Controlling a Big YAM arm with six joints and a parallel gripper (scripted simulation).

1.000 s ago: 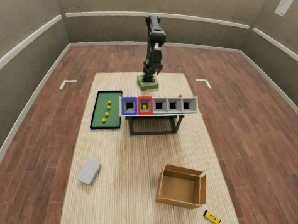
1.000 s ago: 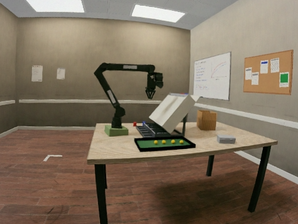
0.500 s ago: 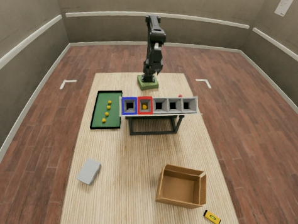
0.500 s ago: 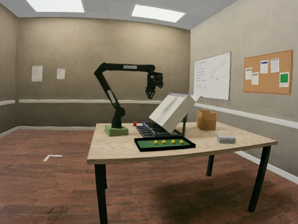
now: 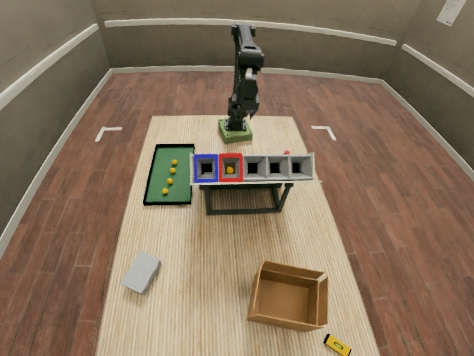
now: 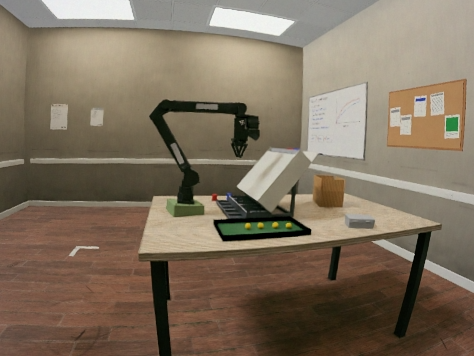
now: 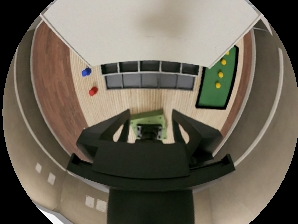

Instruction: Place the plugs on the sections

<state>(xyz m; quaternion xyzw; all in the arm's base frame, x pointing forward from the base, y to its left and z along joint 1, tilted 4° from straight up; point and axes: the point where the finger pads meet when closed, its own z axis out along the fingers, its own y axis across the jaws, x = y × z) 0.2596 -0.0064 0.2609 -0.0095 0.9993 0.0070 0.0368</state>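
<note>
A row of funnels tops the tilted white cover (image 6: 272, 177) (image 7: 147, 16). The blue-banded funnel (image 5: 205, 156) is at the left end. The red-banded funnel (image 5: 230, 155) stands next to it with a yellow marble (image 5: 229, 170) in its mouth. Several more marbles lie in the green tray (image 5: 157, 175) (image 6: 230, 230) (image 7: 209, 92). The dark sectioned rack (image 7: 149, 75) (image 6: 235, 206) lies behind the cover. The red plug (image 5: 287, 151) (image 6: 214, 197) (image 7: 93, 90) and the blue plug (image 6: 228, 195) (image 7: 85, 71) stand on the table beside the rack. My gripper (image 6: 240, 152) (image 7: 151, 112) is open and empty, high above the rack.
The arm's green base (image 5: 235, 131) sits behind the rack. A cardboard box (image 5: 290, 295) (image 6: 328, 190), a grey block (image 5: 141, 271) (image 6: 359, 220) and a yellow level (image 5: 336, 344) lie on the front part of the table.
</note>
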